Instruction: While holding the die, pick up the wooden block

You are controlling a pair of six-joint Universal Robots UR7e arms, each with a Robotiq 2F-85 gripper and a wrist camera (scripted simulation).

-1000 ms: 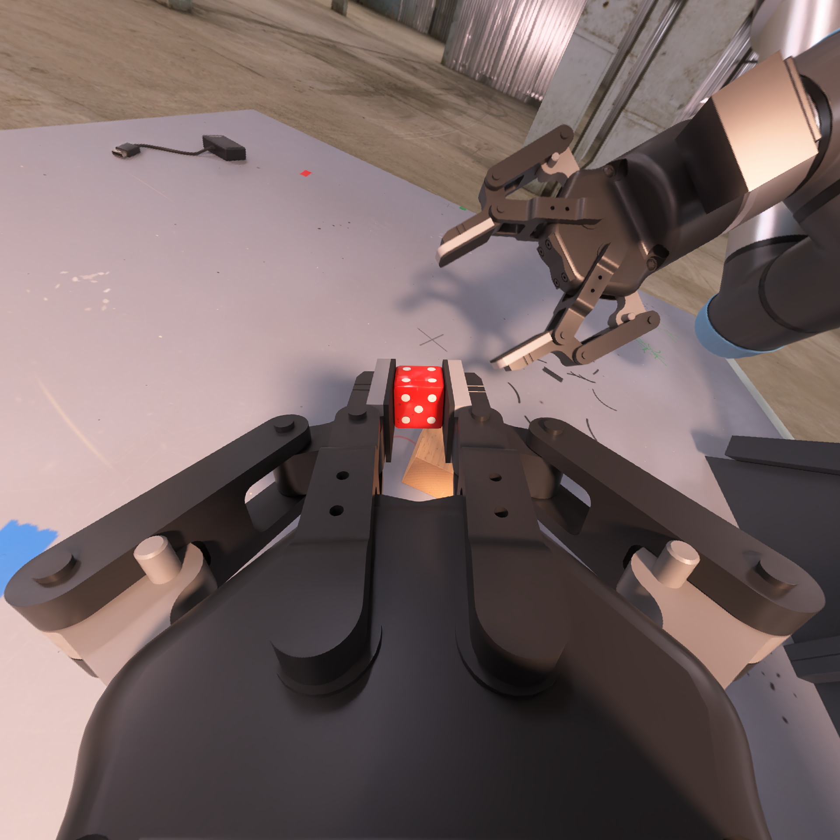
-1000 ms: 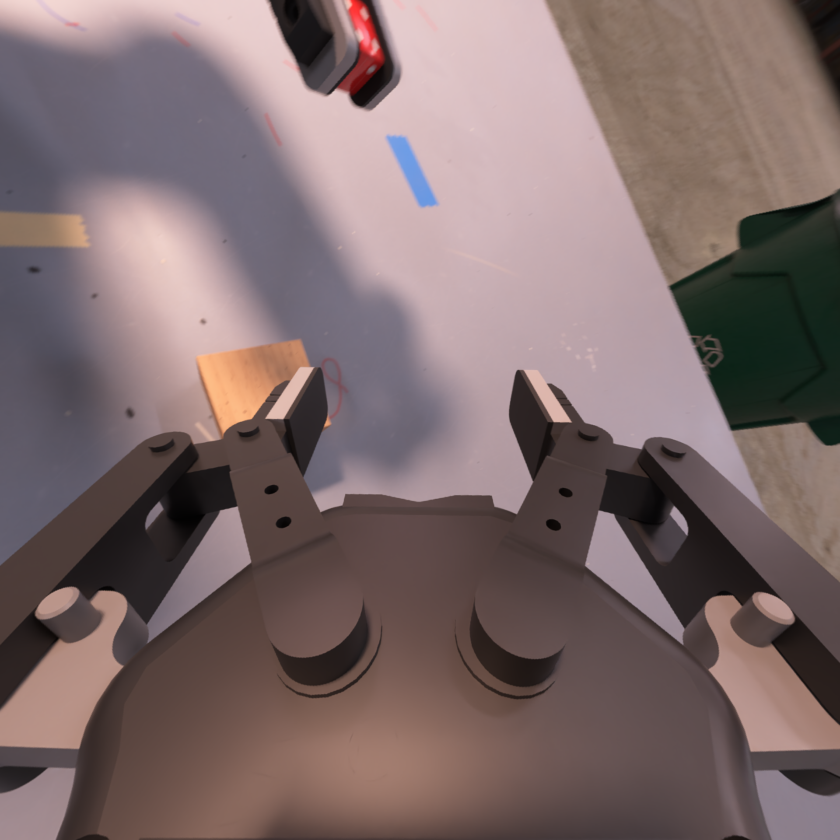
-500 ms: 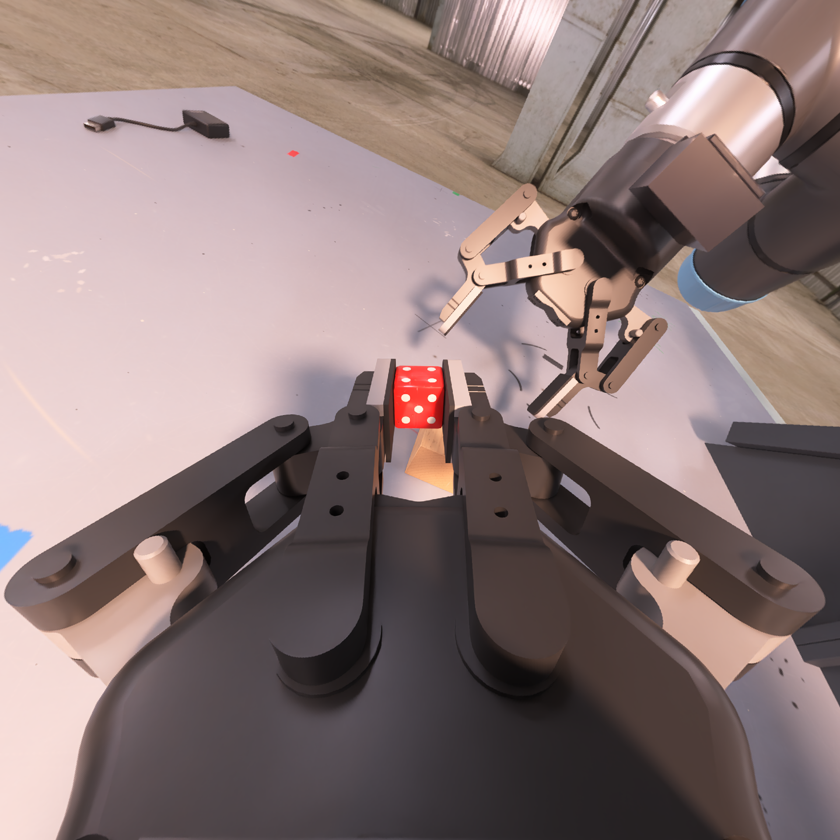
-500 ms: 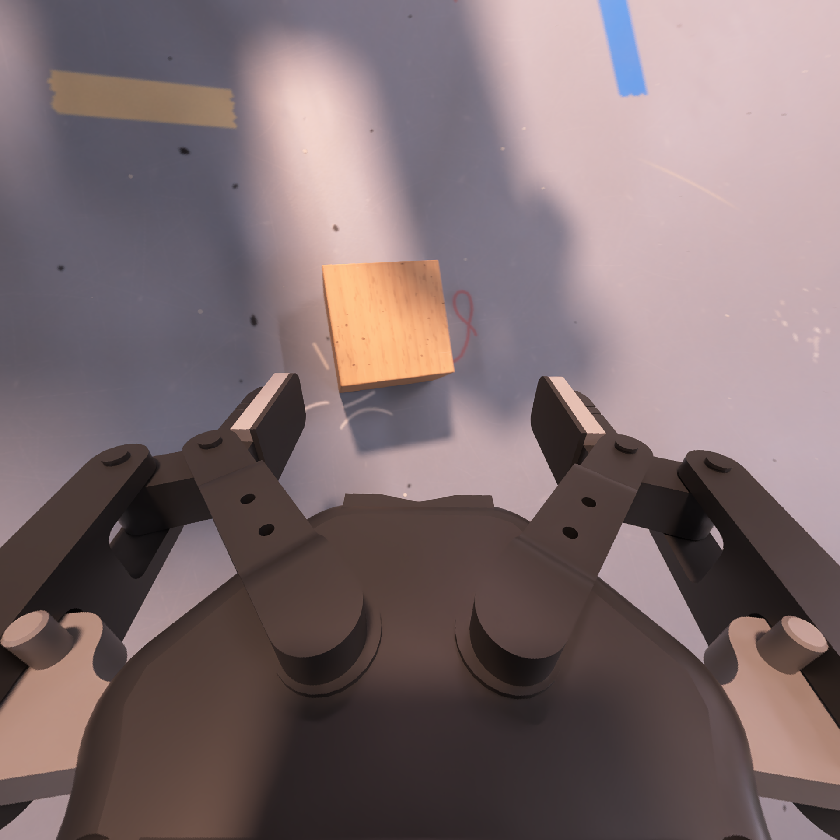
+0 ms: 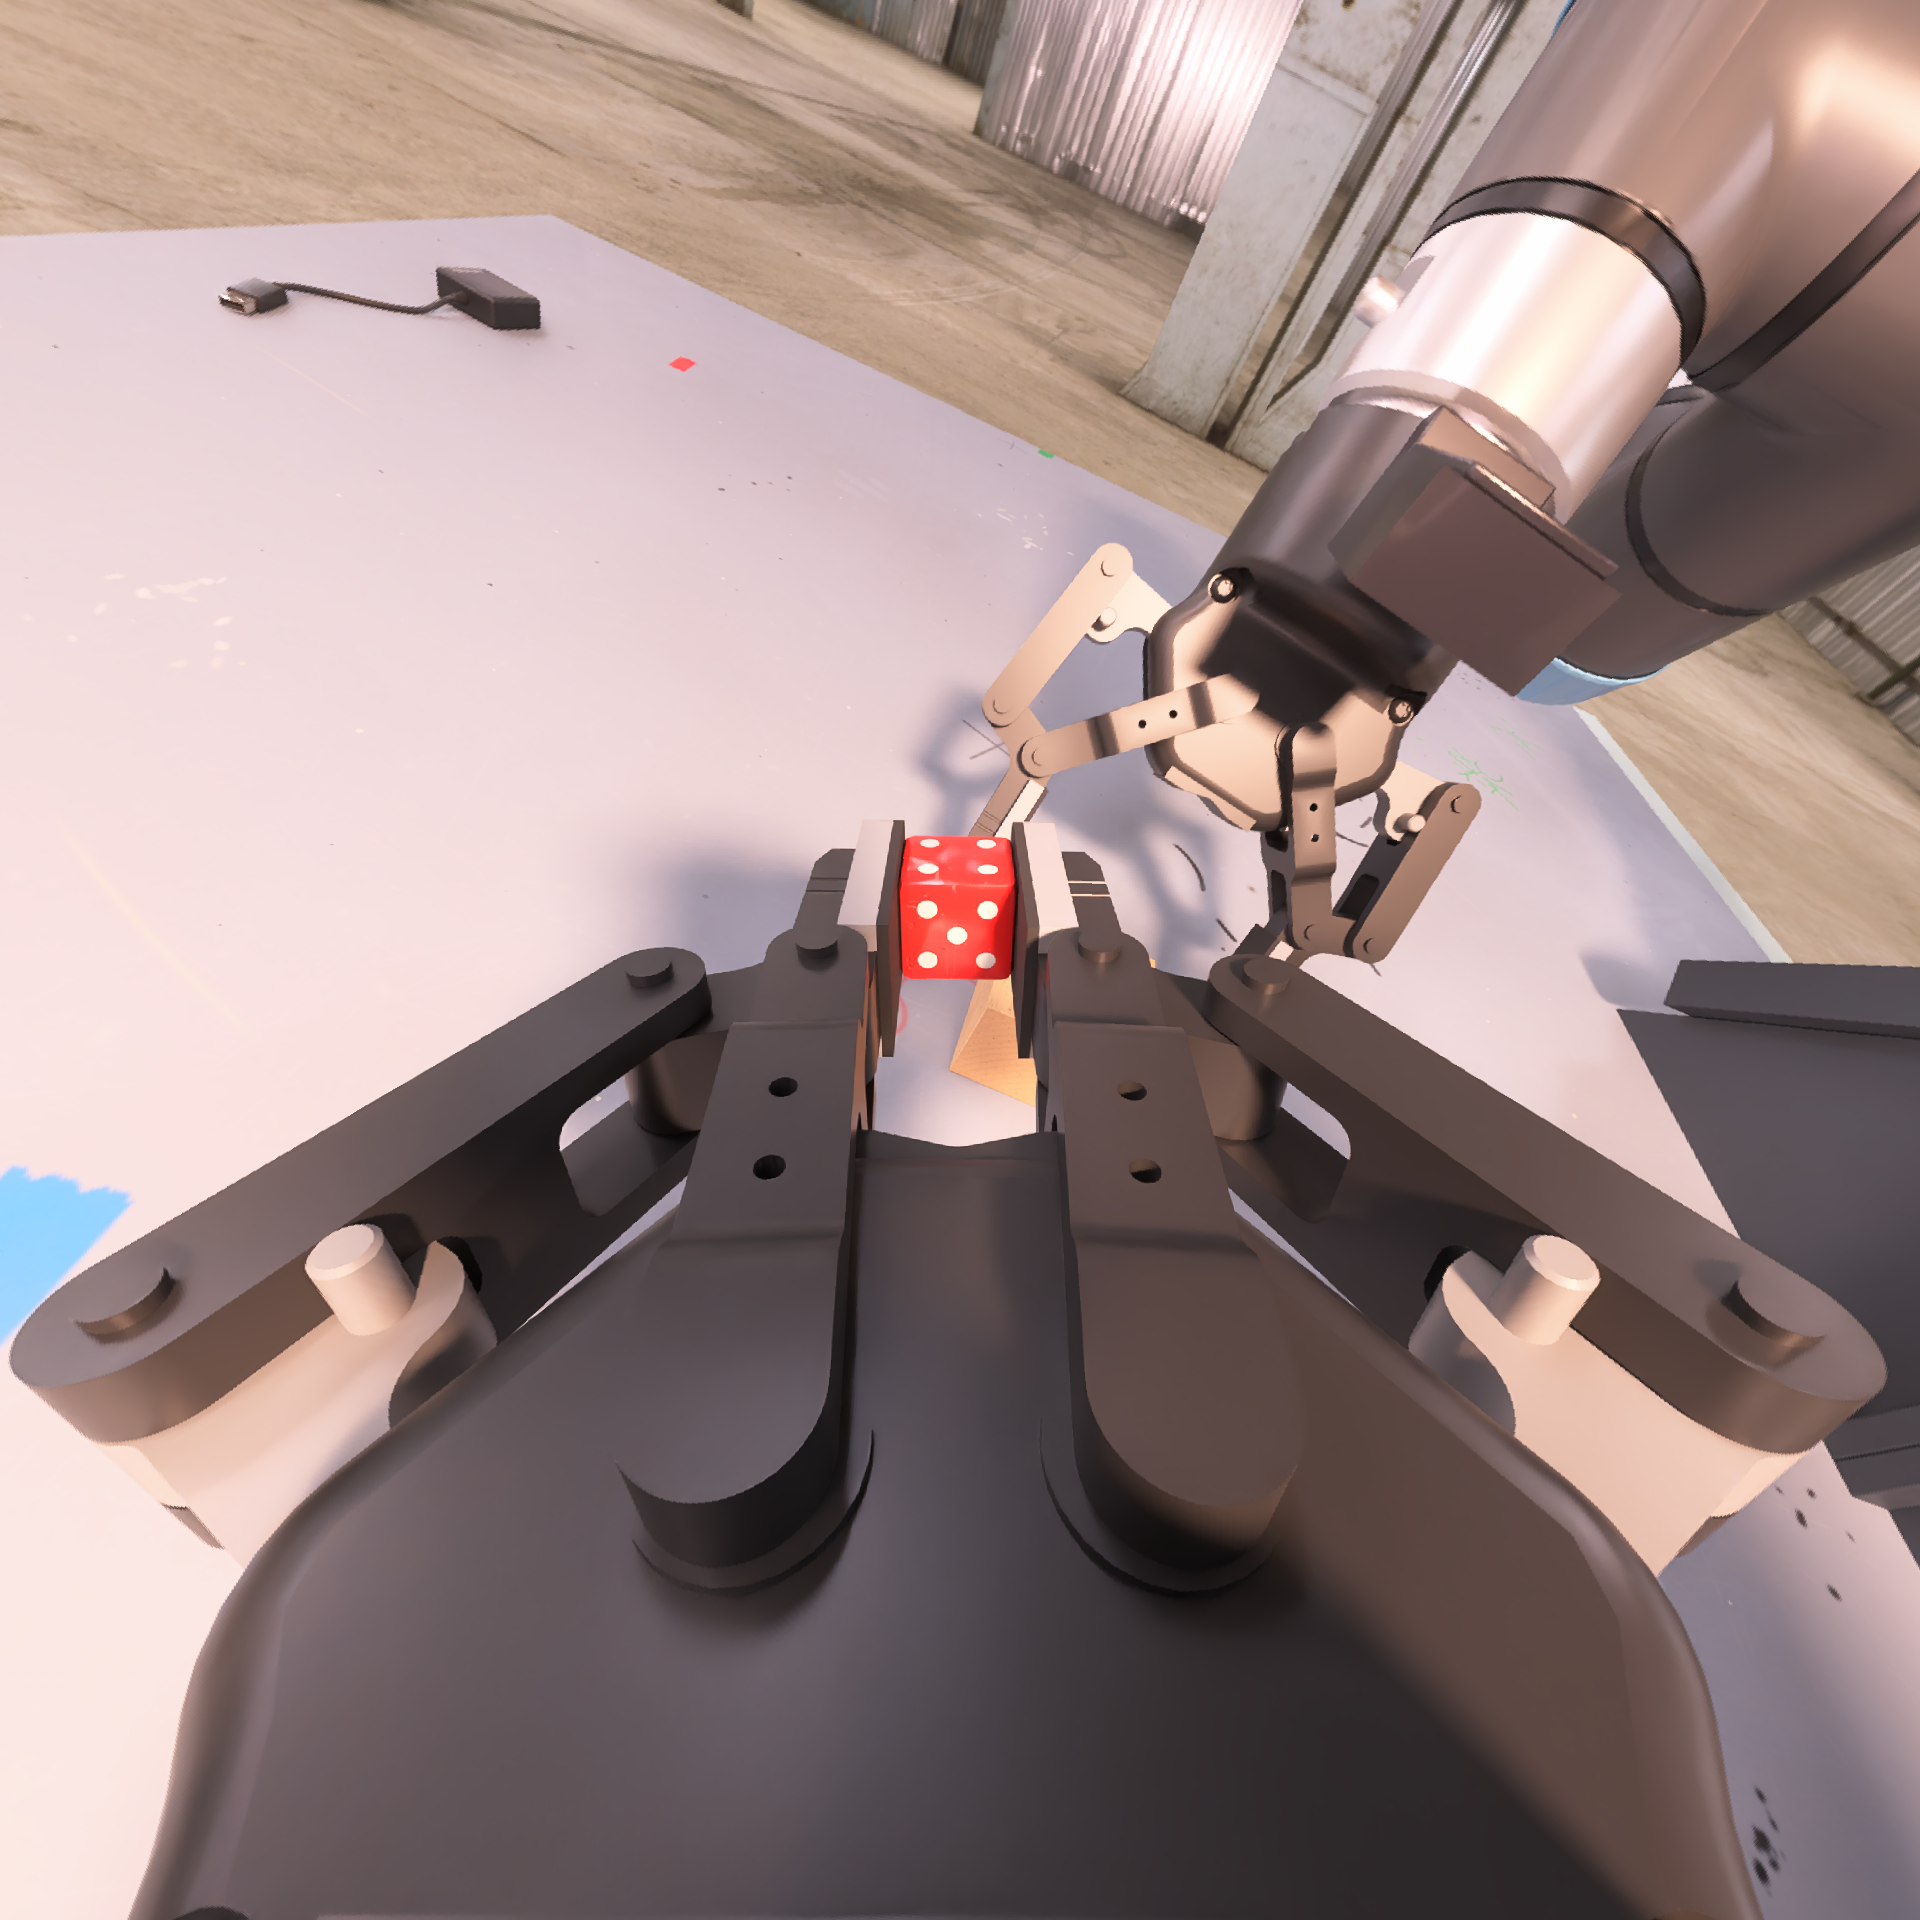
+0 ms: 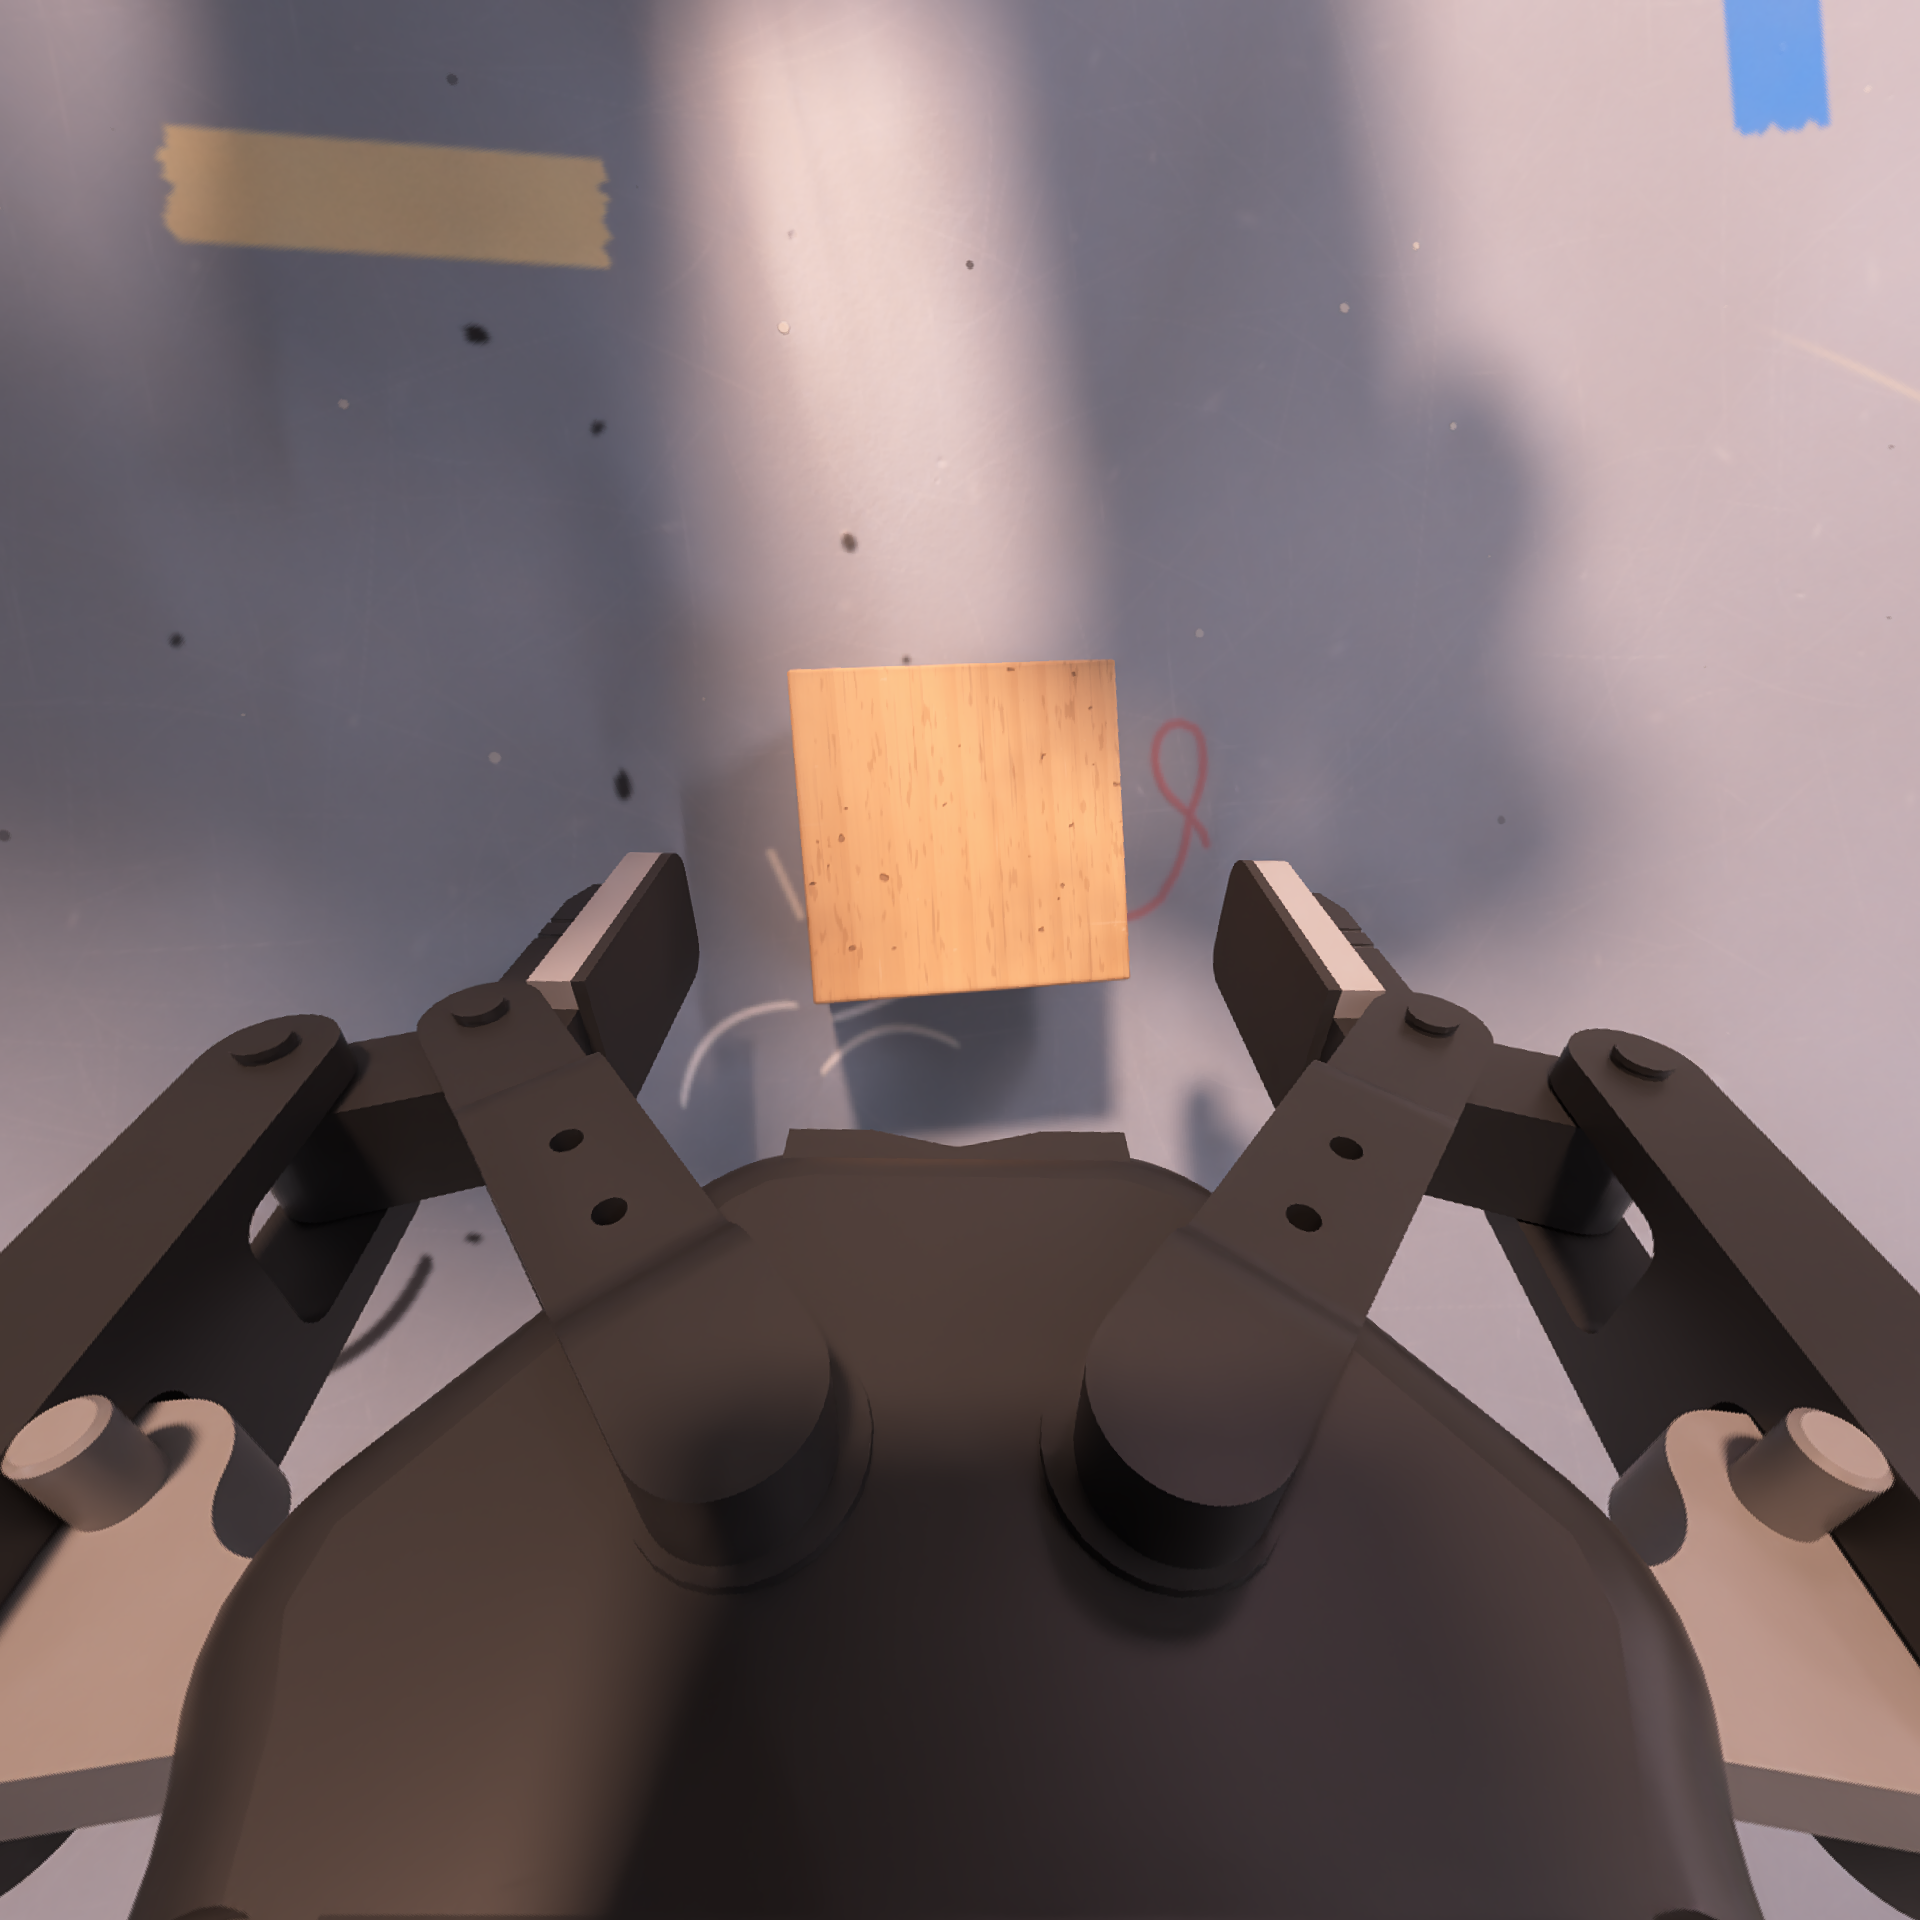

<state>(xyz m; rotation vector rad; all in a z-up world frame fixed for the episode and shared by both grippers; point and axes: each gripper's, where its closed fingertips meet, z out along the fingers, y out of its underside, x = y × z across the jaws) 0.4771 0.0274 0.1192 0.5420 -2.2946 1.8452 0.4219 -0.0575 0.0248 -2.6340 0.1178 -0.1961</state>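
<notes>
my left end effector [image 5: 954, 904] clamped on the red die [image 5: 956, 906], right end effector [image 6: 956, 935] spread wide over the wooden block [image 6: 958, 831] mid-frame on the worktop [image 6: 312, 623]

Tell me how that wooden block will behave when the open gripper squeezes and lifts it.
The wooden block looks rigid, so it shouldn't deform. Its flat, square faces suggest it won't roll, and should seat between the right gripper's fingers. Its smooth finish might slip slightly.
</notes>
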